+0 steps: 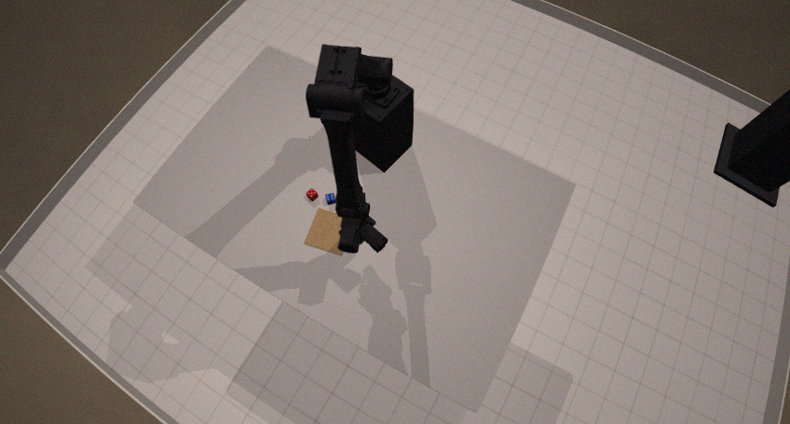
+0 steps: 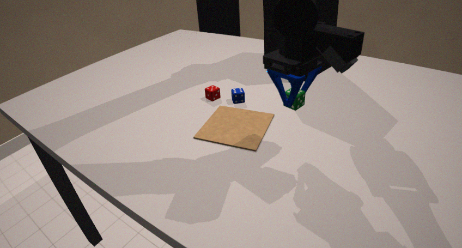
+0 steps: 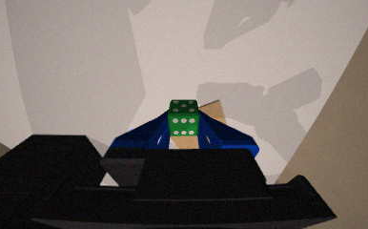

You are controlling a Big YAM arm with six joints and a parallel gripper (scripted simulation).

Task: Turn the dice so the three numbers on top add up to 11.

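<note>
The tan mat (image 1: 322, 232) (image 2: 233, 126) lies flat; the arm covers its right part in the top view, and part shows behind the fingers in the wrist view. The red die (image 1: 312, 194) (image 2: 212, 93) sits on the table behind the mat, five pips on top. The blue die (image 1: 330, 198) (image 2: 238, 95) sits to its right, also off the mat, six on top. My gripper (image 2: 293, 100) (image 3: 183, 114) is shut on the green die (image 2: 300, 100) (image 3: 184, 125), held above the table right of the mat. Its six face points toward the wrist camera; a darker five face adjoins it. A finger partly hides it in the exterior view.
The black arm reaches over the table (image 1: 470, 242) (image 2: 145, 128) from its base block (image 1: 386, 137) at the back. Arm shadows cross the table and the mat's front right corner. The table's left edge runs diagonally in the exterior view.
</note>
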